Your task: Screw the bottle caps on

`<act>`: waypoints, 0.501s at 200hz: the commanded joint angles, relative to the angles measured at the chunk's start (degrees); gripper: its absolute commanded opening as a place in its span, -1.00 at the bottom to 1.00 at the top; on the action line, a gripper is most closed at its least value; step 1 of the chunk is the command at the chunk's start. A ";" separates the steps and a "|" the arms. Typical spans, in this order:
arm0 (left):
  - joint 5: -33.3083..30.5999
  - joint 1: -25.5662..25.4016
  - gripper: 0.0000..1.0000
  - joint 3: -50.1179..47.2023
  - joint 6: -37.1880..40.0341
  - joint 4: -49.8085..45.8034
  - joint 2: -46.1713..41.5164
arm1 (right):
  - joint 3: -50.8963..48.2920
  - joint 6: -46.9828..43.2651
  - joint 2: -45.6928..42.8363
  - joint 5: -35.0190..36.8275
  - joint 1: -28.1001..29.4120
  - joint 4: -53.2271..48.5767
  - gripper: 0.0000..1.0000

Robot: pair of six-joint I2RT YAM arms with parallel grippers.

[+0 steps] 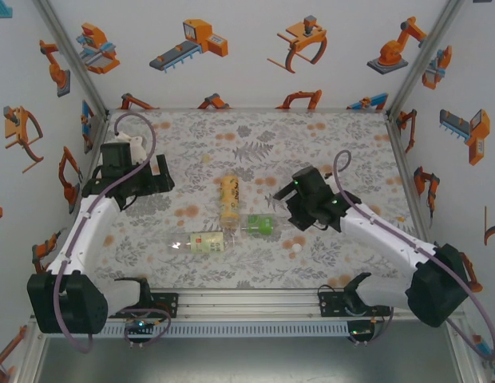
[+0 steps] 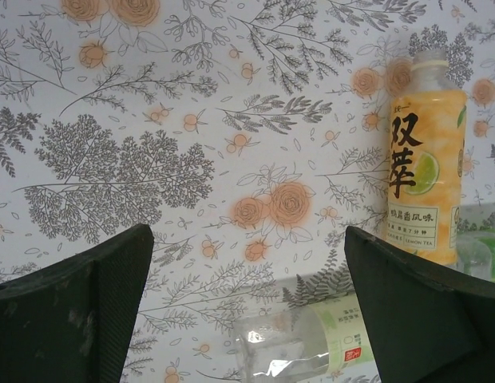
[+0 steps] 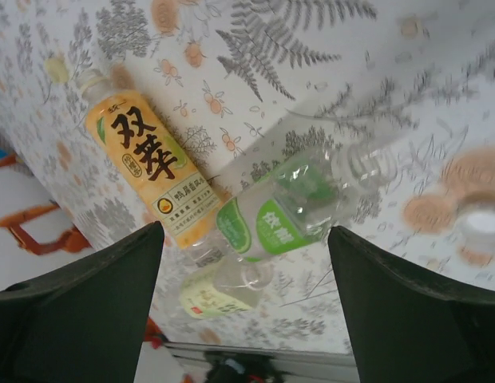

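Observation:
Three bottles lie on their sides mid-table. The yellow-orange bottle (image 1: 229, 199) (image 2: 423, 159) (image 3: 148, 171) points away from the arms. Just right of its base lies the clear bottle with the green label (image 1: 262, 225) (image 3: 295, 207), its open neck facing right. The pale-labelled bottle (image 1: 201, 242) (image 2: 311, 339) (image 3: 219, 287) lies nearer the front. One small white cap (image 1: 296, 248) (image 3: 481, 223) rests on the cloth to the right of the green-labelled bottle. My left gripper (image 1: 161, 177) (image 2: 247, 319) hovers open, left of the bottles. My right gripper (image 1: 281, 203) (image 3: 247, 311) is open above the green-labelled bottle, holding nothing.
A floral cloth (image 1: 255, 140) covers the table. White walls printed with orange robot pictures (image 1: 192, 40) close in the back and both sides. An aluminium rail (image 1: 247, 302) runs along the near edge between the arm bases.

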 commanded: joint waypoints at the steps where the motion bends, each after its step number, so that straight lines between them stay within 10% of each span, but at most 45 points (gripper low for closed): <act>1: -0.37 -0.10 0.94 0.83 0.80 -1.47 -1.78 | 5.74 18.12 3.83 4.98 2.87 -11.80 0.62; 100: 0.69 -0.10 0.94 -0.94 -0.25 0.00 -7.62 | 10.62 30.60 19.40 -2.51 5.68 -13.00 0.75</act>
